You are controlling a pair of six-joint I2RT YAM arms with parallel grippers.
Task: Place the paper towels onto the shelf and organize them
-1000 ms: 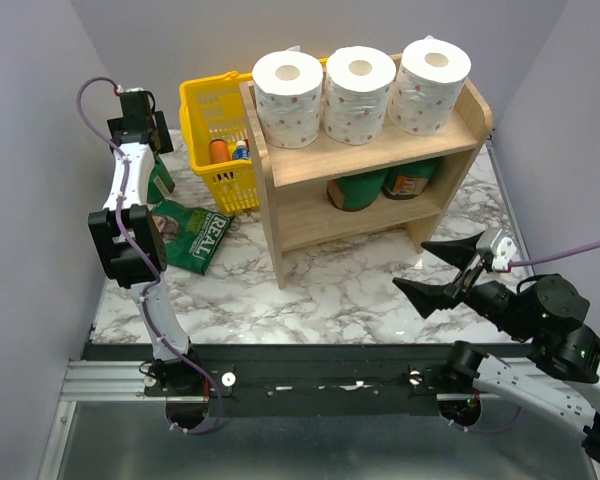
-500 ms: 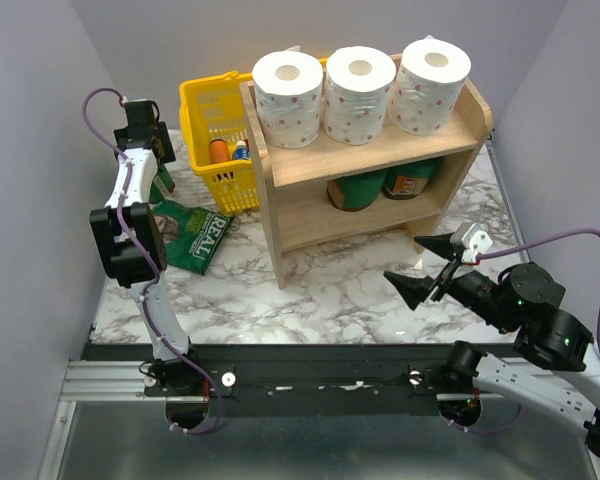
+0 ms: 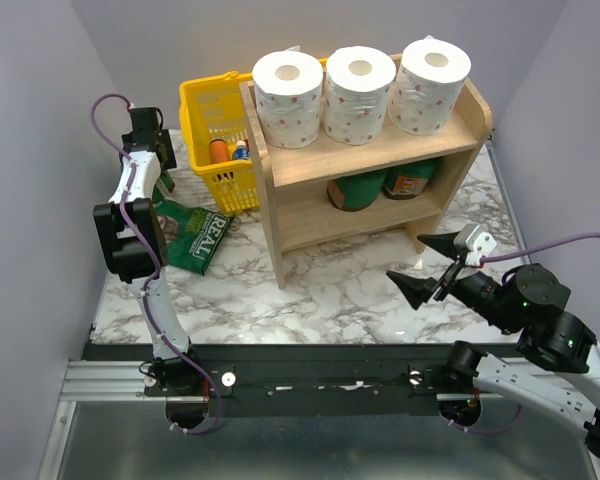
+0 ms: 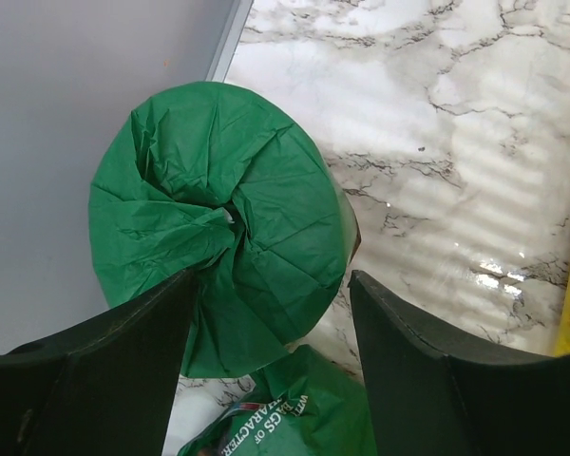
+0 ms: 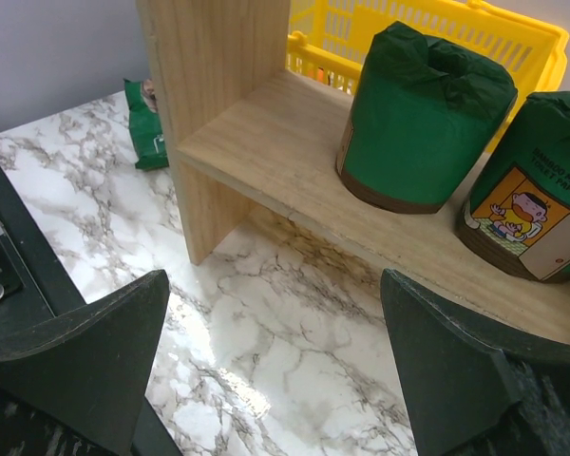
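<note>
Three white dotted paper towels stand in a row on the top tier of the wooden shelf. On its lower tier sit two green-wrapped rolls. A third green roll stands on the marble by the left wall. My left gripper is over this roll and straddles its near side. The left finger touches the wrap, and a thin gap shows at the right finger. My right gripper hangs wide open and empty in front of the lower tier.
A yellow basket with bottles stands left of the shelf. A flat green "REAL" bag lies on the marble just below the left gripper. The grey wall runs close beside the green roll.
The left gripper's jaws have narrowed around the green roll, and the wrist has shifted slightly. The right arm moved left and a little nearer the shelf, then held still.
</note>
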